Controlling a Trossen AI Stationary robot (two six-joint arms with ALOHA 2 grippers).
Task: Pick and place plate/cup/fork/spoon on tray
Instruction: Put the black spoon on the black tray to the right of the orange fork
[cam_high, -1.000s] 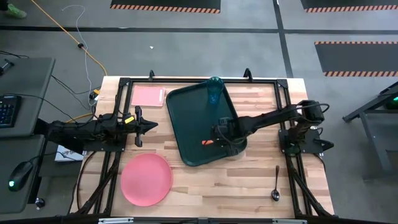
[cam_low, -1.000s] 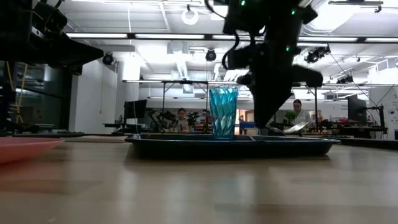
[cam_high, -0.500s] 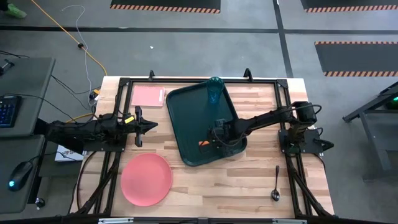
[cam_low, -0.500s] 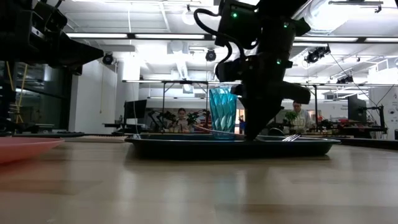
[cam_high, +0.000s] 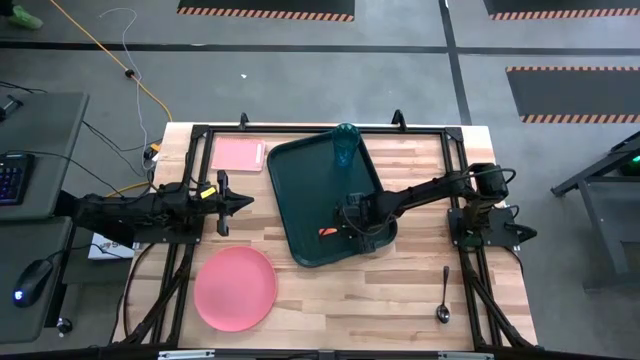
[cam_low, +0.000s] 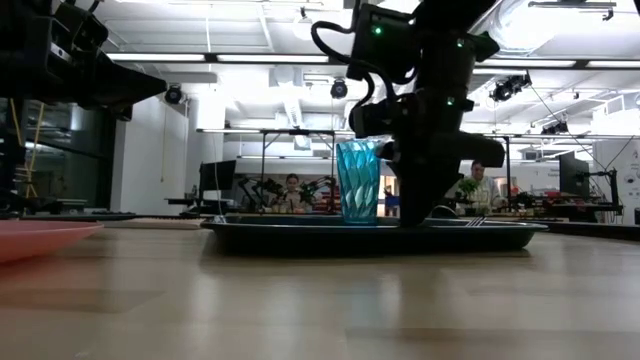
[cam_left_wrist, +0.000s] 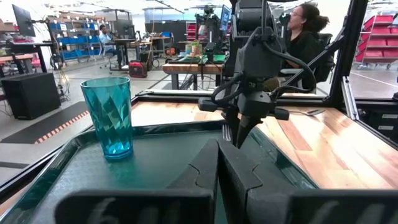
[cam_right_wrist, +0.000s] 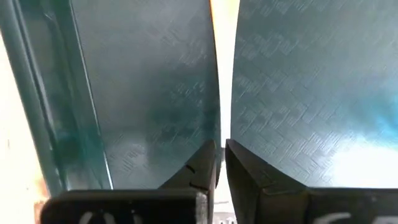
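While the left gripper (cam_high: 243, 201) waits pressed together over bare table, the right gripper (cam_high: 343, 228) pinches the fork (cam_high: 327, 231) low on the tray (cam_high: 300, 180), away from the cup (cam_high: 345, 146).

The tray (cam_high: 312, 195) is dark green. The cup (cam_left_wrist: 111, 116) is see-through teal with a diamond pattern. The plate (cam_high: 234, 288) is pink.

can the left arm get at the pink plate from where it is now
Probably yes. The plate lies bare on the wood near the table's front-left corner, apart from the tray, with nothing on it. The left gripper waits just behind it with open table between them.
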